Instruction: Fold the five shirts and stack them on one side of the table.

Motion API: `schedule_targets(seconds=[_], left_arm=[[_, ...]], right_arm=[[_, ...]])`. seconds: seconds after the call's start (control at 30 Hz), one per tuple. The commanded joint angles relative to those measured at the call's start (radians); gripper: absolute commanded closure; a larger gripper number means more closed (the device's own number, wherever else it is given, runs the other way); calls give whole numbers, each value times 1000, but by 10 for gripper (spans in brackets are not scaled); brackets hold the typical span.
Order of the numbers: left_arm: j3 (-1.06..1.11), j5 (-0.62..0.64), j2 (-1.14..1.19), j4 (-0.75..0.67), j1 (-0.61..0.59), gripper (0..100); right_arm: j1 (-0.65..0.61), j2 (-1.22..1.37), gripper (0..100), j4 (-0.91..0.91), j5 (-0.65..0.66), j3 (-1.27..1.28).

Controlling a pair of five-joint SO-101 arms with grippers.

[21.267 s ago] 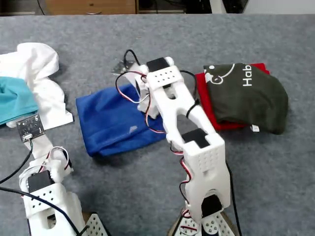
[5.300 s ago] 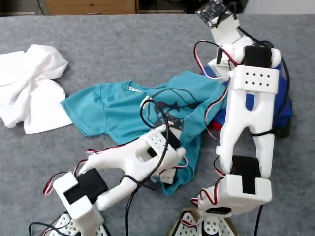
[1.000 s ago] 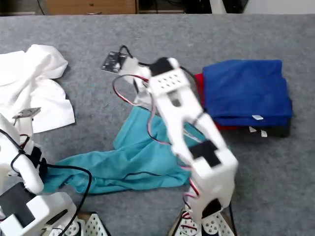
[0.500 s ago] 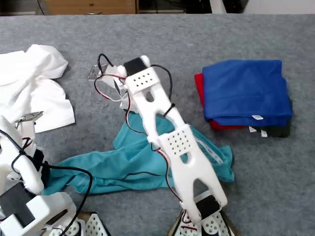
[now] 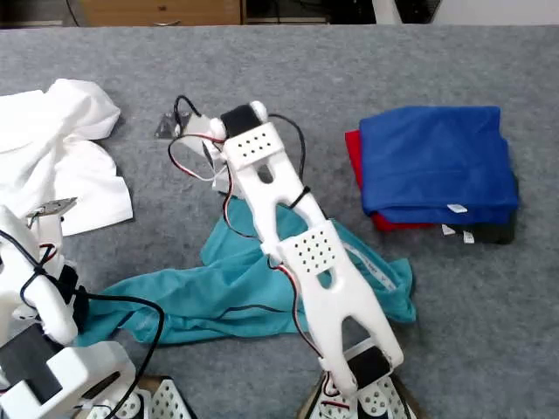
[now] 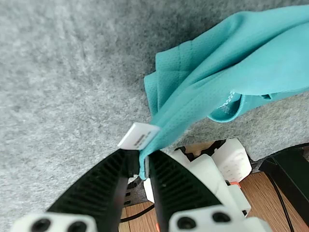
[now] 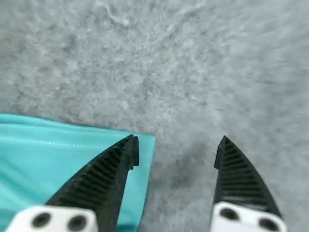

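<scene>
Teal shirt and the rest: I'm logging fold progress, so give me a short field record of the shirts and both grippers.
teal shirt: crumpled, not folded
left gripper: jaws shut on the teal shirt's edge, by its white tag
right gripper: jaws open, one over the teal shirt's edge, one over the table
stack: blue shirt on top, red shirt and dark shirt beneath
white shirt: unfolded, far side from the stack
</scene>
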Motion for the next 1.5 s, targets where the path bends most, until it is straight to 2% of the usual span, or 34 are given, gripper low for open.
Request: schedule_targets(seconds=[0.0,0.13,0.27,0.5,0.97,1.03,1.17,1.33,1.47], left_arm=[[-8,6,-35,3,2,981],[-5,6,-35,3,2,981],[-8,6,-35,3,6,981],[-9,6,-35,3,2,981],[-5,6,-35,3,2,981],[-5,6,-35,3,2,981],[-5,6,-35,3,2,981],[-11,8,-35,3,0,981],[-32,12,-36,5,6,981]], right_arm=[[13,-197,735,15,-14,143],[13,-346,735,6,-6,400],[18,-366,735,-75,-6,521],[8,-295,735,-166,-12,529],[8,-197,738,-193,-14,503],[7,-182,785,-187,-14,478],[7,-153,990,-181,-14,424],[10,-137,998,-98,-14,348],[21,-139,998,17,-14,173]])
